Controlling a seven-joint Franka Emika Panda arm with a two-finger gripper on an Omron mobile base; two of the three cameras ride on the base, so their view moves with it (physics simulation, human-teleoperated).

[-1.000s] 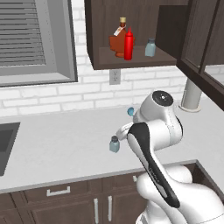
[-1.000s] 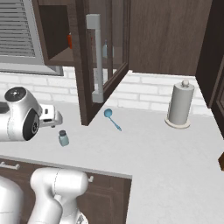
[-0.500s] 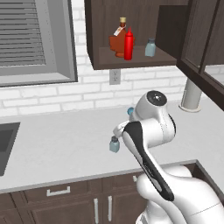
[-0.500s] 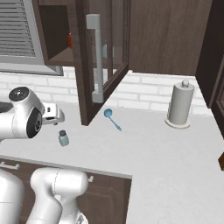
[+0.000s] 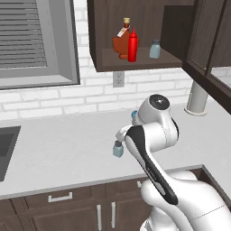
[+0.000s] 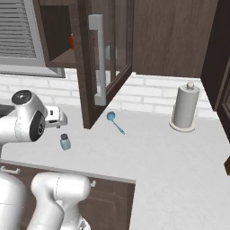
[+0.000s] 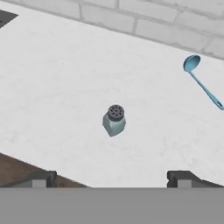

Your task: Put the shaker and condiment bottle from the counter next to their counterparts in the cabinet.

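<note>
Shaker (image 7: 114, 120) upright on counter (image 7: 61, 78), below wide-open tool (image 7: 111, 177), untouched

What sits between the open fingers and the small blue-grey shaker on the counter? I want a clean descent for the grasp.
Nothing visible does. The small pale blue-grey shaker with the dark cap stands alone on the pale grey-white counter, centred ahead of the open gripper. The blue ladle lies well off to one side.
</note>
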